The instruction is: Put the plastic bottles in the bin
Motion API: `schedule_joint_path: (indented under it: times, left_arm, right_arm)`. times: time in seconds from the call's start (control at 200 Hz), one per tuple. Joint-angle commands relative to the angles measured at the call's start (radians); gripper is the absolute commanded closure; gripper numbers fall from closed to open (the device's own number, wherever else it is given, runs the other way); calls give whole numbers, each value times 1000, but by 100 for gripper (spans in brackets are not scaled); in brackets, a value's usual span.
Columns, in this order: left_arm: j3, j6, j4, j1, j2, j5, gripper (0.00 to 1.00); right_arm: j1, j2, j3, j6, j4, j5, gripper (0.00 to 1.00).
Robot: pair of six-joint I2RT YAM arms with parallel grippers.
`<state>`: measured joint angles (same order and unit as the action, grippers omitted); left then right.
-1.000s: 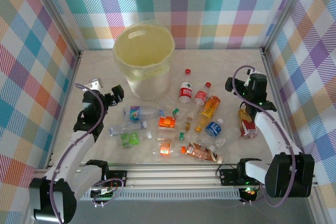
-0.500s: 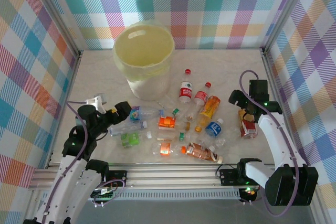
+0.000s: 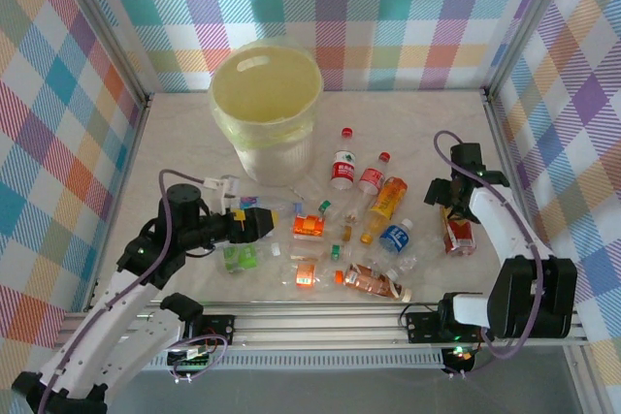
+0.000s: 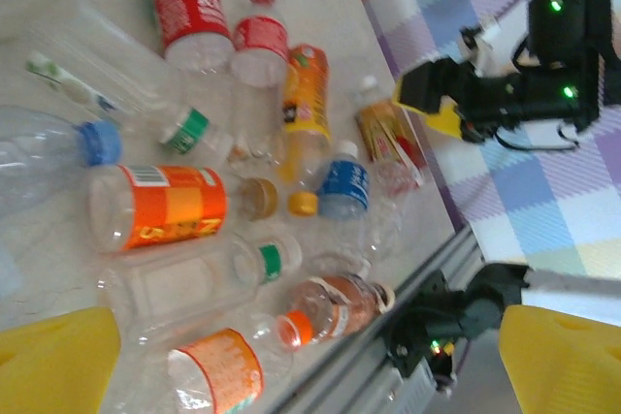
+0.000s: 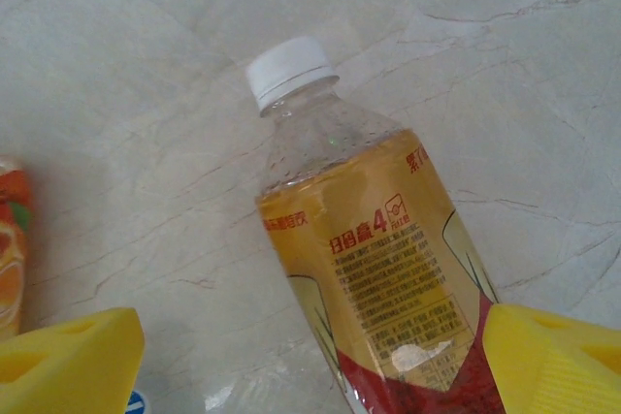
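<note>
The pale marbled worktop (image 3: 175,143) carries the large round pale yellow plastic bin (image 3: 277,157) at about 11 o'clock in the top view. Its inside looks bare from above, so I judge the task barely begun. The small clear plastic bottles (image 3: 349,230), with red, orange, blue and green labels, lie scattered from the centre out toward 4 o'clock. All of them are on the worktop, none in the bin.

The left pincer (image 4: 309,364) reaches toward 3 o'clock over the 9 o'clock edge of the scatter. Its yellow fingers are spread wide and hold nothing, with orange-labelled bottles lying ahead of them. The right pincer (image 5: 312,361) is also spread. It hangs over the white-capped clear bottle with a yellow-and-red label (image 5: 364,259), which lies apart from the rest at the 3 o'clock side, its cap pointing to 11 o'clock in the wrist view.

The step in hand looks like the approach to a first pick by both arms. Next, the right pincer probably needs to come down astride the label and press gently, since the thin wall may buckle or roll. It then has to lift the bottle and carry it across to the bin at 11 o'clock.
</note>
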<state>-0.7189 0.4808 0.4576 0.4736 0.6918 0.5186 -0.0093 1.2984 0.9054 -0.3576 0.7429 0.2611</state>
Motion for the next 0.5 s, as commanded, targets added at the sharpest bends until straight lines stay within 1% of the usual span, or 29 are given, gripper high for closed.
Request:
schedule_joint_path:
  times: [0.0,0.125,0.22,0.495]
  left_arm:
    - [-67,-47,51,49,30,28,0]
    - [-143,-108,120,91,69,34,0]
    - [-176,-153,159,105,83,32,0]
    - [-163,-168,138,106,81,22,0]
  right_arm:
    - [-12,41,36,31,18,6,10]
    - [-20,105,40,37,16,8,10]
    - [-20,146,43,40,13,39,10]
    - [-20,217,38,42,-2,101,10]
